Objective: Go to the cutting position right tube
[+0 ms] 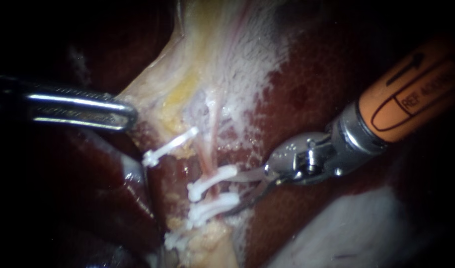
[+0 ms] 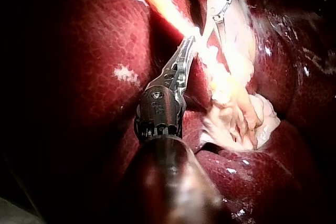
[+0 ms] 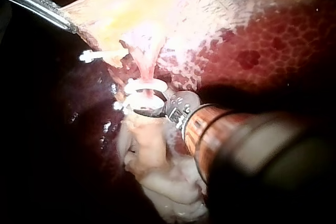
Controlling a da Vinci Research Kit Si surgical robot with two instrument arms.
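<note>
Dark red liver lies behind our two instruments.
The one pink right tube runs top to bottom in the endoscope view, from the pale tissue down into the white clips; we count at least four. Our left instrument has its claw clenched on the pale tissue's edge. Our right instrument has its claw spread, one curved blade on either side of the tube.
</note>
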